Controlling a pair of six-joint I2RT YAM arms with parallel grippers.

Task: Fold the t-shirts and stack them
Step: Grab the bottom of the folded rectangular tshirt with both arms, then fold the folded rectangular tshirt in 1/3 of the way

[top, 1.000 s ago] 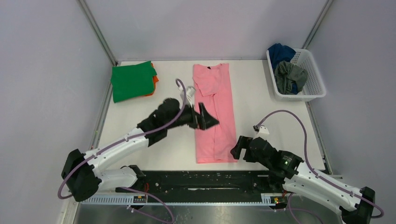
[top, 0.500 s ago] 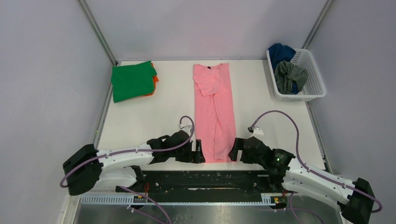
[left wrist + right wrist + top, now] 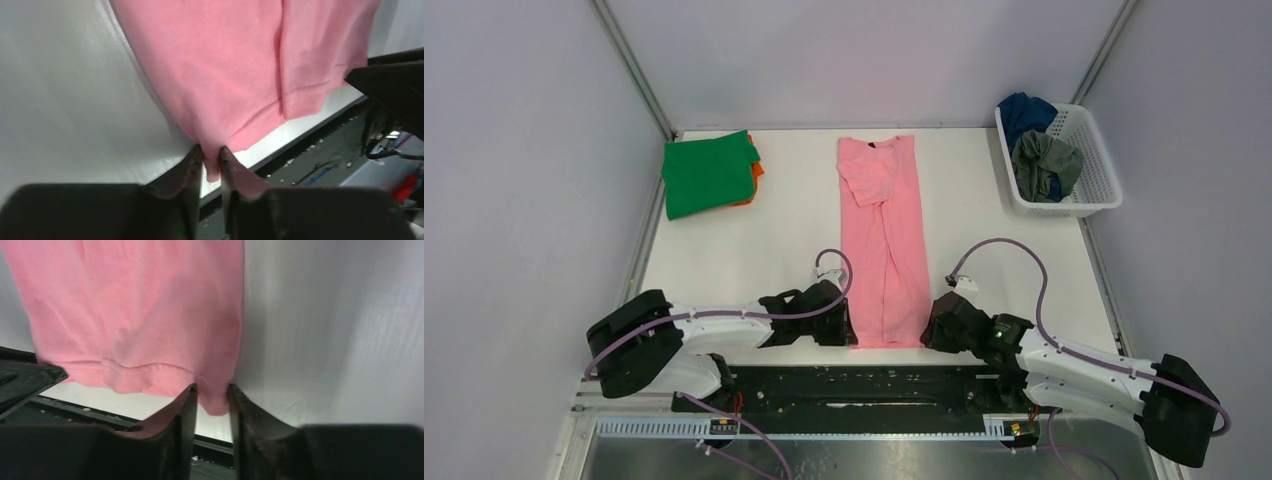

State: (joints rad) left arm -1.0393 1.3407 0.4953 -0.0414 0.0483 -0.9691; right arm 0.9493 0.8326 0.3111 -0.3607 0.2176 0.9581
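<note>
Our left claw (image 3: 211,152) has swept from mid-shirt down to the near hem, our right claw (image 3: 212,390) has edged in beside it, and both have pinched in from wide open. We now see the left claw clenched on the near-left corner of the pink shirt (image 3: 225,60), a nub of hem poking out between its fingers. The right claw is clamped the same way on the near-right corner.

We judge from this that the grasp for the next fold is made: with both hem corners in hand, the lift toward the collar can begin.

Outward from the claws, the pink shirt runs away from us as a long narrow strip down the middle of the table (image 3: 724,250), collar at the far end. Well apart at far left, the green shirt (image 3: 707,172) lies folded on the orange shirt (image 3: 757,170). At far right the basket (image 3: 1096,160) holds the blue shirt (image 3: 1024,108) and grey shirt (image 3: 1044,160), crumpled.
</note>
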